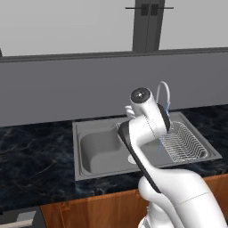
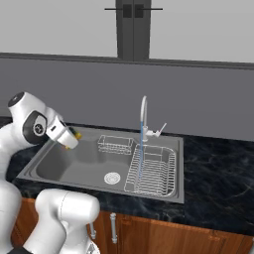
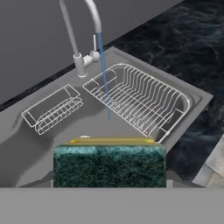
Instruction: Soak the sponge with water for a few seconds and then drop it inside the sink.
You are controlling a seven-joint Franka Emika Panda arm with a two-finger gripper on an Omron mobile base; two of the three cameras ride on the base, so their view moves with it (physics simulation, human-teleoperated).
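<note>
Small rectangular sponge [image 3: 109, 164], yellow body with dark green scrub top: clamped in the two-finger claw [image 2: 74, 135], scrub face toward the hand camera, a thin yellow edge showing along its top. In the right base view just a yellow and dark tip [image 2: 77, 134] peeking past the white hand. Held in the air above the left rear corner of the large grey steel sink [image 2: 59, 176], over the basin, well apart from the water. Claw pressed onto the sponge from both sides; finger tips themselves hidden behind the block in the hand view.

Thin pale-blue stream of water [image 2: 141, 151] falling from the arched chrome faucet [image 2: 144, 111], landing among the wires of the large white wire dish rack [image 2: 154, 171] in the right part of the basin. Stream also plain in the hand view [image 3: 104, 74], dropping from the curved spout [image 3: 89, 11] into the rack [image 3: 144, 98].

Inside the basin: round drain [image 2: 112, 177] on the floor left of the large rack; a smaller wire basket [image 2: 115, 145] at the back wall, left of the faucet base. Nothing seen lying in either rack or basket.

Open basin floor between the sponge and the stream. Dark marbled stone counter [image 2: 213, 188] around the steel rim on all sides, grey wall behind, wooden cabinet fronts [image 2: 163, 238] below the front edge. In the left base view the white arm [image 1: 151, 129] crossing in front of the sink [image 1: 89, 151], covering part of the basin.
</note>
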